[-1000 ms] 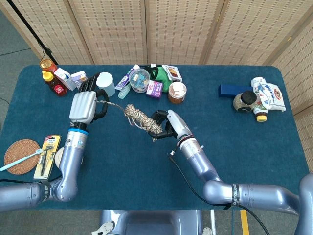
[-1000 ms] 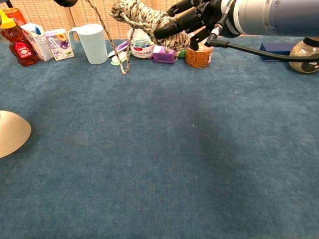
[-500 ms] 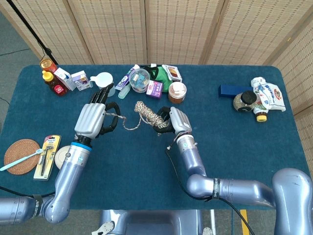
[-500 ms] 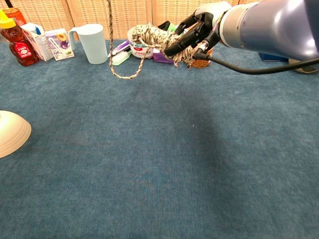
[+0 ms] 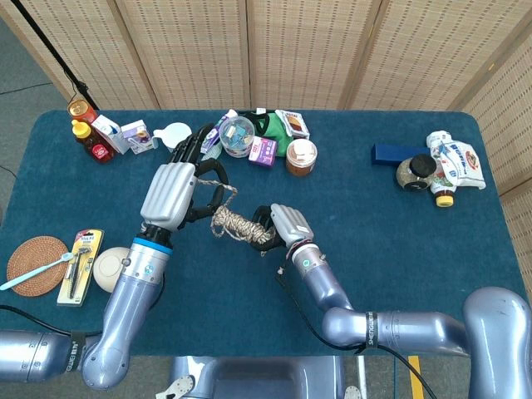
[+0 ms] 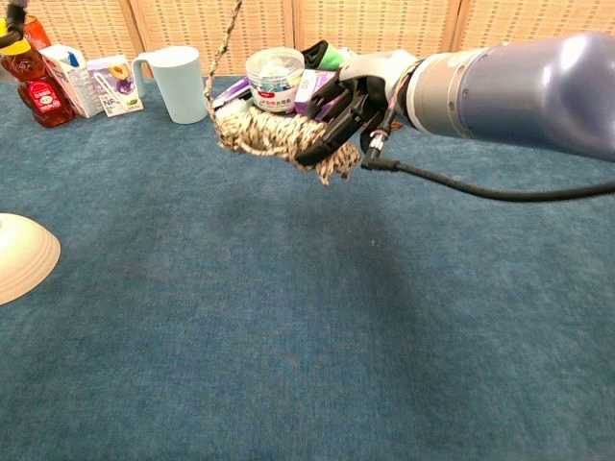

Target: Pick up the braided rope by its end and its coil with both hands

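Two hands: both of mine hold the braided rope lifted clear of the table.
Left edge: a woven coaster with a toothbrush across it, a carded tool pack and a pale bowl sit near my left forearm, leaving little room on that side.
Left hand: my left hand is closed around the rope's loose end, which runs up from the coil; in the chest view only that strand shows, the hand itself is out of frame.
Rope: the coil hangs level in the air, a frayed tail below it.
Right hand: my right hand grips the coil from its right end, fingers wrapped over it.
Open room: the blue carpet in front of the coil and to the right of my right arm is bare.
Change: the coil has come lower than half a second ago, and my left hand has closed in beside it.
Back row: bottles, cartons, a light blue cup and tubs line the far edge.
Room: woven screens stand behind.
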{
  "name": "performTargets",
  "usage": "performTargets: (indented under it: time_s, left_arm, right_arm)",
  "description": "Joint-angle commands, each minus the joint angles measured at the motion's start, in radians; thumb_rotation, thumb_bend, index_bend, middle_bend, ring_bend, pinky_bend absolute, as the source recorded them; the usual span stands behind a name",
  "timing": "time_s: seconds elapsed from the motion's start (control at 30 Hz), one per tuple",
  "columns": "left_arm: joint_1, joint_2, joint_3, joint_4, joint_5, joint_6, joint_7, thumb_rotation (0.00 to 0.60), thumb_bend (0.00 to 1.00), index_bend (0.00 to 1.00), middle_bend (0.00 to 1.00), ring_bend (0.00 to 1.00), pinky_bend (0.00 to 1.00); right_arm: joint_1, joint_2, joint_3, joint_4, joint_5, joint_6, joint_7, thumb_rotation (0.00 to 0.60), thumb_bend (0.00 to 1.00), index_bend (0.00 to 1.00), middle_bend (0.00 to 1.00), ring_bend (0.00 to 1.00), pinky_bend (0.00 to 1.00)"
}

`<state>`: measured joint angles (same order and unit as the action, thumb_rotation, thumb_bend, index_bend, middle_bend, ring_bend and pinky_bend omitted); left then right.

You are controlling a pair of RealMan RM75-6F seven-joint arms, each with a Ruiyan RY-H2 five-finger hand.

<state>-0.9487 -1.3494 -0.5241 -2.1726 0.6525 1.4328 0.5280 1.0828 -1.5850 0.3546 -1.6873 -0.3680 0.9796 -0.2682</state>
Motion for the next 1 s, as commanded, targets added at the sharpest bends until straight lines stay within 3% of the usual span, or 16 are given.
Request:
performTargets:
  time_s: [0.03, 0.27, 0.47, 0.67, 1.0]
  left_arm:
    - [-0.037, -0.035, -0.038, -0.002, -0.058, 0.024, 0.013, 0.600, 0.45, 0.55, 0.00, 0.00, 0.07]
    - [-0.095, -0.091, -0.088, 0.060, -0.163, 0.049, 0.027, 0.600, 0.45, 0.55, 0.00, 0.00, 0.07]
    - [-0.104, -0.116, -0.092, 0.128, -0.201, 0.041, 0.007, 0.600, 0.45, 0.55, 0.00, 0.00, 0.07]
    - [-0.082, -0.116, -0.062, 0.180, -0.192, 0.013, -0.022, 0.600, 0.45, 0.55, 0.00, 0.00, 0.07]
    - [-0.032, -0.126, 0.004, 0.278, -0.163, -0.053, -0.087, 0.600, 0.45, 0.55, 0.00, 0.00, 0.07]
  right_arm:
    - [-0.006, 0.007, -0.021, -0.024, -0.040, -0.028, -0.010, 0.600, 0.56, 0.61, 0.56, 0.49, 0.75]
    - [-0.026, 0.035, -0.031, -0.078, -0.121, -0.101, 0.027, 0.600, 0.56, 0.61, 0.56, 0.49, 0.75]
    - [-0.083, 0.098, -0.013, -0.132, -0.248, -0.239, 0.160, 0.600, 0.56, 0.61, 0.56, 0.49, 0.75]
    - [-0.144, 0.147, 0.028, -0.163, -0.420, -0.359, 0.311, 0.600, 0.56, 0.61, 0.56, 0.49, 0.75]
    - [-0.194, 0.185, 0.076, -0.203, -0.569, -0.390, 0.470, 0.600, 0.56, 0.61, 0.56, 0.49, 0.75]
